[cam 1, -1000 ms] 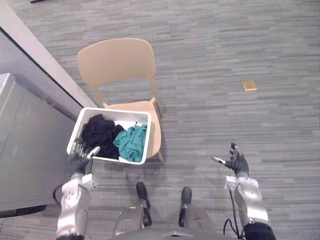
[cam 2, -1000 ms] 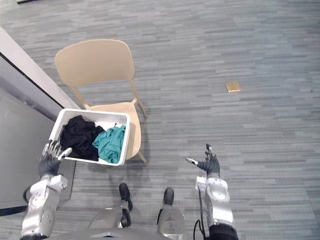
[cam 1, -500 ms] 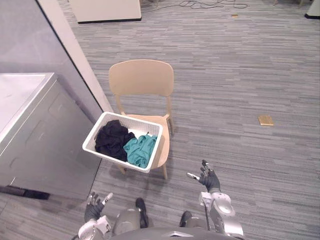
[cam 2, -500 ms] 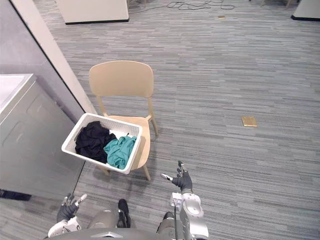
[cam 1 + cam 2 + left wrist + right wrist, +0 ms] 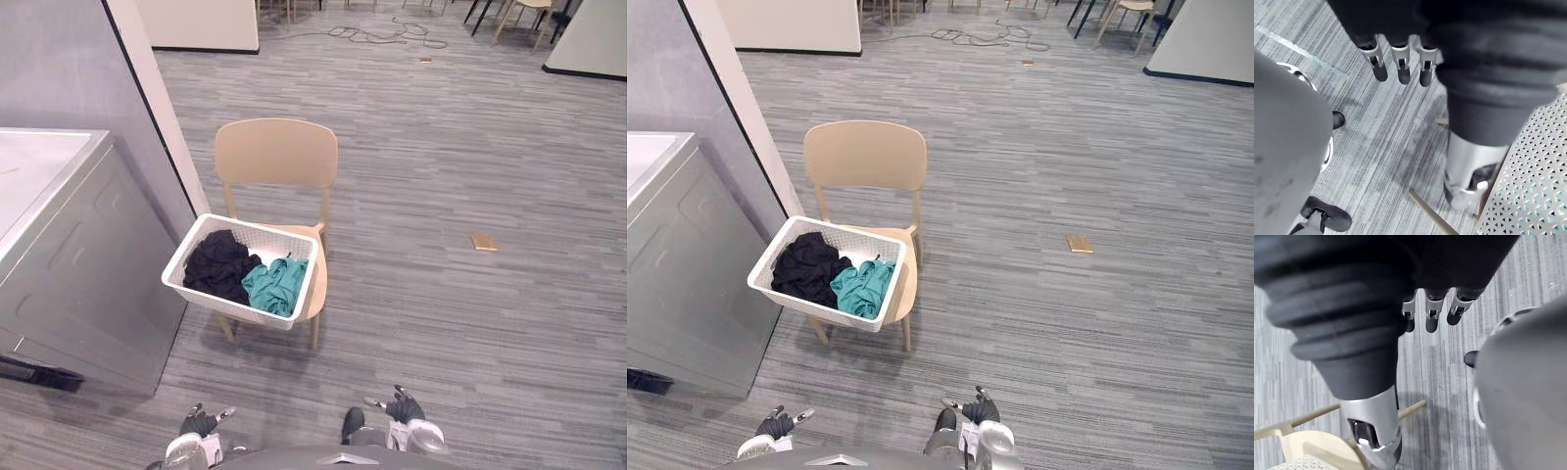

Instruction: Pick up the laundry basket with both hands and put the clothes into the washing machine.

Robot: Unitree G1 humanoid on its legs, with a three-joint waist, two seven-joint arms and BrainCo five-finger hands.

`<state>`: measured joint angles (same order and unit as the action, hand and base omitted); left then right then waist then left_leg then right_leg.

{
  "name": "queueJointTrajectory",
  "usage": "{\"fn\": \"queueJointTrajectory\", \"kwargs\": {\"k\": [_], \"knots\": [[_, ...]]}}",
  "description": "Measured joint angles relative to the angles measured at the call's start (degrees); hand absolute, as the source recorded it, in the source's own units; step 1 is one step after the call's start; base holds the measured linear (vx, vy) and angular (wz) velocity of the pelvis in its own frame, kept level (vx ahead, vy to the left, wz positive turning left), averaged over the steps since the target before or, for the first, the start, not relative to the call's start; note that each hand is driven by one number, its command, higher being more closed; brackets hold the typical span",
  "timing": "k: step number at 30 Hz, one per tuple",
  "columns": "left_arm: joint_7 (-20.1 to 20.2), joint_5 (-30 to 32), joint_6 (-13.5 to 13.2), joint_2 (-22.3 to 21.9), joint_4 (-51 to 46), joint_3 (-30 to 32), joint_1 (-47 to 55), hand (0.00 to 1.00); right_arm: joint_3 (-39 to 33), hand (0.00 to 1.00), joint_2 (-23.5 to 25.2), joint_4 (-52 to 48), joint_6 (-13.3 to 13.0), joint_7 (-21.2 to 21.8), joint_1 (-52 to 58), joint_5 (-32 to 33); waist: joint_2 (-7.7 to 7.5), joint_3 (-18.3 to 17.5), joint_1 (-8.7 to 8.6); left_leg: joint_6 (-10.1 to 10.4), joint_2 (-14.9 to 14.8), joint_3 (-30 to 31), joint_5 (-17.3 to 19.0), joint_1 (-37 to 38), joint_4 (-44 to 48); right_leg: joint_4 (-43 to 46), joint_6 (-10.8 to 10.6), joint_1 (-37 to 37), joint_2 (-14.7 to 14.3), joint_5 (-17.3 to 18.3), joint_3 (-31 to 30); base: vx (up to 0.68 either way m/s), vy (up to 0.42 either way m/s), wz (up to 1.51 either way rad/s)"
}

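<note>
Presently white perforated plastic laundry basket (image 5: 263,226), black and teal clothes (image 5: 245,274) inside, rested on beige chair (image 5: 276,152), overhanging seat edge. Held low, left hand (image 5: 199,421) and right hand (image 5: 402,406): fingers (image 5: 1399,63) released. Risk: basket tipped off if rim gripped unevenly.

Laundry basket (image 5: 231,309): white, rectangular, with perforated walls and an open top. It rests on the seat of a beige chair (image 5: 277,154) and juts past the seat's edge on the washing-machine side, with nothing holding it.
Basket in the left wrist view: a corner of the white perforated wall (image 5: 1537,186) shows close by.
Black garment (image 5: 217,266): a crumpled heap that fills the half of the basket nearer the washing machine.
Teal garment (image 5: 274,284): bunched up in the other half, touching the black one.
Washing machine (image 5: 93,259): a grey box with a pale top, standing on the floor just beside the basket, on the robot's left.
</note>
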<state>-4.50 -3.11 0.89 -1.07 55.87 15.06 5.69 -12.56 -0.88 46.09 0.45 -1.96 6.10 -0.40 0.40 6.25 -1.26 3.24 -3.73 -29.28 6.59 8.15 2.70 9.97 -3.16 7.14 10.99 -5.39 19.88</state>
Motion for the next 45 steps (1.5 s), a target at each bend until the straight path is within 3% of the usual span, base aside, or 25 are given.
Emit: {"fn": "queueJointTrajectory", "kwargs": {"k": [2, 3, 4, 6, 8, 9, 10, 11, 14, 15, 17, 20, 21, 22, 23, 24, 26, 28, 29, 30, 31, 33, 34, 40, 45], "knots": [[-0.3, 0.1, 0.0, 0.2, 0.8, 0.9, -0.4, 0.00, -1.2, 0.00, -0.1, -0.2, -0.1, 0.0, -0.1, 0.1, -0.22, 0.5, -0.36, -0.8, -0.7, 1.0, -0.9, -0.3, 0.2, 8.0, -0.5, 3.7, 0.0, 1.0, -8.0, -0.09, -0.063, 0.33], [-0.3, 0.8, 0.1, 0.7, 1.5, 2.4, -0.9, 0.00, -2.0, 0.00, 0.8, -0.3, -0.3, 0.0, -0.3, 0.2, -0.70, 0.9, -0.44, -0.7, -1.3, 2.3, -1.4, -0.5, 0.8, 19.9, -0.1, 6.9, 0.3, 5.3, -13.6, -0.01, -0.123, 0.63], [-0.4, 1.1, 0.1, 0.9, 1.4, 2.9, -1.0, 0.00, -2.1, 0.00, 1.0, -0.2, -0.3, 0.0, -0.2, 0.3, -1.33, 0.9, -0.47, -0.5, -1.6, 3.4, -1.6, -0.6, 1.4, 26.0, -0.3, 7.8, 0.4, 6.7, -15.1, 0.03, -0.195, 0.94], [-0.6, 1.1, 0.0, 1.8, 1.0, 4.6, -0.8, 0.00, -2.3, 0.00, 2.1, 0.7, -0.2, 0.0, 0.6, 0.4, -4.03, -0.1, 0.86, 0.6, -2.0, 7.2, -2.3, -1.7, 3.2, 38.0, -1.4, 7.9, 0.4, 8.5, -21.0, 0.05, -0.279, 0.92], [-0.6, 1.1, 0.1, 1.2, 1.1, 7.1, -1.2, 0.00, -3.4, 0.00, 2.4, 2.6, -0.2, 0.1, 0.0, 0.9, -4.88, -0.6, 1.22, 1.6, -2.2, 9.2, -2.9, -2.9, 4.1, 36.6, -3.2, 6.9, -1.4, 10.0, -22.6, 0.01, -0.227, 0.48], [-0.7, 1.0, 0.3, -0.3, 1.3, 8.1, -1.1, 0.00, -5.2, 0.00, 1.8, 2.6, -0.2, -0.2, -0.3, 2.2, -2.13, -1.2, 2.18, 2.2, -4.4, 9.8, -4.0, -4.0, 3.3, 31.4, -3.8, 5.2, -4.3, 10.6, -23.4, -0.01, -0.217, 0.13], [-0.8, 1.0, 0.3, -2.2, 1.0, 9.5, -1.1, 0.00, -6.2, 0.00, 1.7, 2.7, -0.2, -0.8, -1.0, 3.1, -0.18, -1.7, 3.07, 2.1, -5.4, 9.6, -5.6, -4.4, 2.2, 26.1, -3.4, 2.5, -5.3, 12.8, -23.9, -0.02, -0.178, 0.03], [-1.0, 1.0, 0.3, -2.3, 1.0, 9.8, -1.2, 0.00, -6.2, 0.00, 1.9, 2.8, -0.2, -0.8, -1.9, 3.5, -0.97, -1.3, 3.29, 2.3, -5.3, 9.5, -6.1, -4.9, 2.0, 23.5, -3.3, 1.7, -5.1, 14.3, -23.7, -0.05, -0.240, -0.02], [-1.3, 0.7, 0.3, -2.3, 1.5, 9.6, -1.7, 0.00, -6.2, 0.00, 2.2, 5.0, 0.4, -1.2, -4.5, 3.6, -0.43, -1.6, 4.29, 3.0, -5.9, 9.9, -8.7, -7.5, 1.2, 10.9, -2.5, -2.4, -5.5, 16.6, -21.4, -0.15, -0.244, -0.01], [-1.5, -0.3, 0.2, -2.3, 1.6, 9.6, -1.9, 0.00, -6.1, 0.00, 2.4, 5.6, 0.5, -1.2, -5.6, 4.9, 0.57, -1.3, 4.16, 3.1, -6.3, 10.8, -10.4, -8.3, 0.1, 7.9, -1.8, -3.1, -6.0, 16.3, -20.1, -0.21, -0.131, 0.26], [-1.6, -1.7, 0.2, -2.4, 1.6, 9.6, -1.6, 0.00, -6.0, 0.00, 2.2, 6.8, 0.7, -1.4, -5.4, 5.7, 0.95, -1.1, 4.26, 3.0, -7.0, 12.8, -12.4, -9.4, -0.6, 7.5, -1.2, -3.1, -6.5, 15.8, -17.5, -0.24, -0.118, 0.54], [-1.7, -2.4, 0.1, -3.0, 1.3, 9.9, -1.5, 0.00, -5.1, 0.00, 1.1, 6.6, 0.6, -1.7, -5.8, 5.3, 1.59, -1.0, 4.28, 3.5, -7.3, 15.1, -12.3, -12.2, -1.9, 9.0, -0.1, -1.5, -6.4, 15.4, -14.1, -0.23, -0.073, 0.62], [-1.6, -2.4, 0.2, -2.1, 1.4, 10.8, -2.3, 0.00, -4.4, 0.00, 1.5, 6.5, 0.5, -1.8, -6.3, 4.6, -0.26, 0.0, 3.89, 0.4, -8.0, 11.6, -9.6, -14.2, 4.6, 8.2, 0.4, -1.1, -4.3, 14.1, -12.4, -0.19, -0.019, 0.73], [-1.6, -2.4, 0.0, -1.9, 1.2, 11.8, -2.7, 0.00, -4.4, 0.00, 1.3, 6.5, 0.5, -1.8, -6.5, 4.4, -0.60, 0.8, 3.72, -2.1, -8.9, 10.3, -7.1, -16.5, 14.1, 8.1, 0.1, -1.1, -3.2, 13.4, -11.1, -0.17, 0.034, 0.81], [-1.6, -2.4, 0.0, -1.9, 1.2, 12.0, -2.5, 0.00, -4.4, 0.00, 0.7, 6.4, 0.5, -1.8, -6.2, 4.4, -0.31, 0.9, 3.51, -2.6, -9.9, 10.1, -5.0, -17.3, 21.1, 7.7, -0.3, -1.6, -2.5, 12.9, -9.8, -0.22, 0.073, 0.78], [-1.7, -2.4, 0.0, -2.2, 1.2, 12.0, -2.0, 0.00, -4.7, 0.00, 0.1, 6.3, 0.5, -1.8, -5.6, 4.5, 0.19, 0.9, 3.08, -1.5, -10.9, 10.1, -1.3, -16.0, 25.8, 7.1, -0.7, -2.3, -1.7, 12.4, -8.6, -0.20, 0.112, 0.68], [-1.6, -2.5, -0.1, -2.2, 1.4, 13.2, -1.8, 0.00, -6.2, 0.00, 0.3, 6.3, 0.5, -1.8, -5.0, 5.2, 0.37, 0.9, 2.87, -0.8, -12.4, 10.3, 2.4, -12.8, 27.5, 6.0, -1.6, -2.9, -0.8, 11.4, -7.3, -0.16, 0.225, 0.56], [-1.6, -2.6, 0.1, -3.1, 2.2, 14.3, -1.8, 0.00, -8.0, 0.00, 0.5, 6.6, 0.5, -1.5, -4.6, 7.7, 1.87, 0.1, 2.57, 3.2, -12.0, 9.8, 5.4, -9.3, 20.2, 3.7, -3.6, -3.1, -0.8, 9.2, -6.8, -0.12, 0.264, 0.31], [-1.6, -3.1, 0.2, -2.7, 2.3, 15.0, -1.6, 0.00, -9.4, 0.00, 0.9, 7.2, 0.6, -1.0, -4.6, 9.4, 1.18, 0.1, 2.71, 5.2, -10.0, 8.3, 5.0, -8.0, 15.2, 1.8, -4.4, -3.1, 0.0, 7.6, -7.0, -0.04, 0.305, 0.14], [-1.7, -2.9, 0.3, -1.5, 2.2, 15.1, -1.2, 0.00, -10.4, 0.00, 2.3, 7.4, 0.9, 0.1, -3.7, 11.6, -1.46, -1.5, 2.41, 3.5, -5.7, 8.2, 1.5, -6.3, 7.6, -1.1, -2.7, -3.5, 1.6, 5.9, -7.0, 0.01, 0.271, 0.21], [-1.7, -3.0, 0.4, -0.8, 2.4, 15.0, -1.2, 0.00, -11.1, 0.00, 2.8, 8.2, 0.9, 0.3, -3.5, 12.3, -2.40, -2.0, 2.03, 3.1, -3.7, 8.8, -0.3, -5.4, 4.8, -3.4, -2.8, -4.6, 2.2, 5.2, -6.7, 0.03, 0.241, 0.28], [-1.5, -2.7, 0.5, 0.1, 3.9, 12.9, -1.6, 0.00, -12.7, 0.00, 2.6, 9.4, 1.0, 0.5, -3.5, 14.1, -2.48, -2.3, 1.58, 1.7, -0.7, 9.7, -2.2, -4.8, 1.4, -6.3, -2.9, -6.2, 4.0, 2.6, -6.7, -0.03, 0.155, 0.27], [-0.1, -2.3, 0.3, 0.0, 3.9, 4.9, -0.4, 0.00, -11.8, 0.00, 0.4, 11.1, 1.8, 0.7, -2.9, 14.6, -1.73, -3.2, 2.16, 2.5, -0.1, 9.2, -7.1, 1.7, -7.2, -6.9, -5.0, -8.0, 2.3, 3.1, -7.9, -0.04, 0.103, 0.16], [-0.1, -2.3, 0.3, 0.0, 3.9, 5.1, -0.4, 0.00, -12.4, 0.00, 0.4, 11.2, 1.8, 0.7, -2.6, 14.6, -1.78, -3.2, 2.07, 2.5, -0.2, 9.1, -7.1, 1.6, -7.4, -7.1, -5.0, -8.0, 2.3, 3.0, -7.9, 0.00, 0.000, 0.00], [-0.1, -2.2, 0.3, 0.1, 4.6, 7.6, -0.5, 0.00, -17.0, 0.00, 0.8, 13.2, 1.8, 0.7, -1.7, 15.5, -2.01, -3.3, 1.99, 2.9, -0.9, 7.2, -6.8, 2.0, -7.6, -9.1, -4.8, -9.1, 1.5, 2.4, -8.3, 0.00, -0.008, -0.09]]}}
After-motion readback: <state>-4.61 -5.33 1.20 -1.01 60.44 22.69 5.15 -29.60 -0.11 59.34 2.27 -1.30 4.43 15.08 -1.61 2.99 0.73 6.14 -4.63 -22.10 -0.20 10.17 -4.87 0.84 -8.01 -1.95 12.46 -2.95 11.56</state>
